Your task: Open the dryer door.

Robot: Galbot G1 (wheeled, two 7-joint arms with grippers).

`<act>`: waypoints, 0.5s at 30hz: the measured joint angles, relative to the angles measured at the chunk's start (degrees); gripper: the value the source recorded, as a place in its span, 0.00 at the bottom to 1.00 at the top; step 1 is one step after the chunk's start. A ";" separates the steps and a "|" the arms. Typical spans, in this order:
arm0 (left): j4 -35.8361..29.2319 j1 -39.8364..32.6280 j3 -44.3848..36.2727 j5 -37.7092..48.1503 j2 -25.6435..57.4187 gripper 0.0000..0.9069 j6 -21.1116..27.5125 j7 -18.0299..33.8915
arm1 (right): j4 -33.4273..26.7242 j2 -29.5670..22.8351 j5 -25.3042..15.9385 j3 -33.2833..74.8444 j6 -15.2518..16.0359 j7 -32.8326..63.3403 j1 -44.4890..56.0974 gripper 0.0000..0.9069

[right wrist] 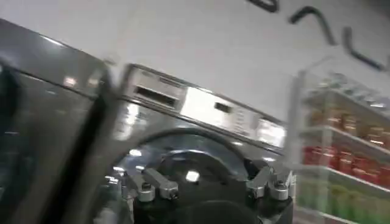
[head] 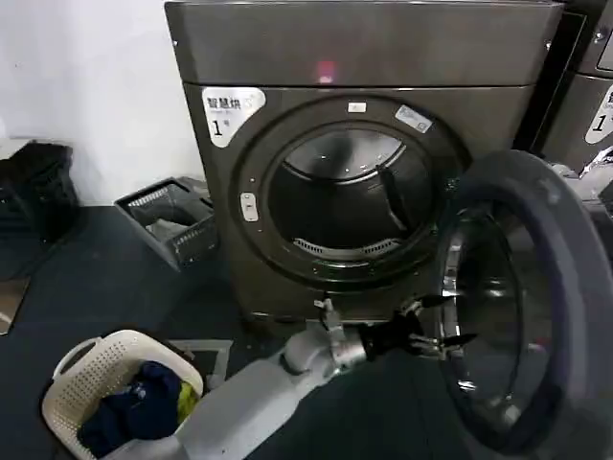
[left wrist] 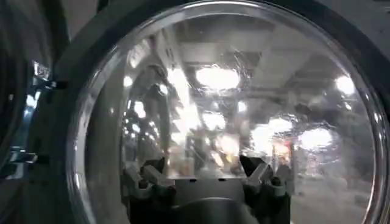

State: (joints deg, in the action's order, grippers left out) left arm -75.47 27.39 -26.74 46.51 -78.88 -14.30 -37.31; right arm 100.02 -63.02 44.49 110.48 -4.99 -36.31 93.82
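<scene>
On the dryer's front you can read a white sticker point(head: 230, 110) at the upper left corner — Chinese characters above a large "1". The neighbouring machine point(head: 584, 96) carries a similar white label point(head: 603, 115) — only a "1" is legible there.

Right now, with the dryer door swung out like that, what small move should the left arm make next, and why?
Probably keep pushing the dryer door open with the left end effector. The door already stands wide, the drum opening is fully exposed, and the open fingers sit at the door's inner glass without gripping it, so pushing further should swing it wider still.
</scene>
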 joint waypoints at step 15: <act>6.63 -3.28 -2.68 -3.71 -8.02 1.00 -2.00 4.29 | -1.77 0.69 -7.52 6.86 0.93 10.80 3.45 1.00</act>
State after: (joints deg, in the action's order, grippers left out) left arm -68.84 24.10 -29.43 42.80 -86.90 -16.29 -33.02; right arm 98.25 -62.33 36.96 117.34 -4.07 -25.51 97.26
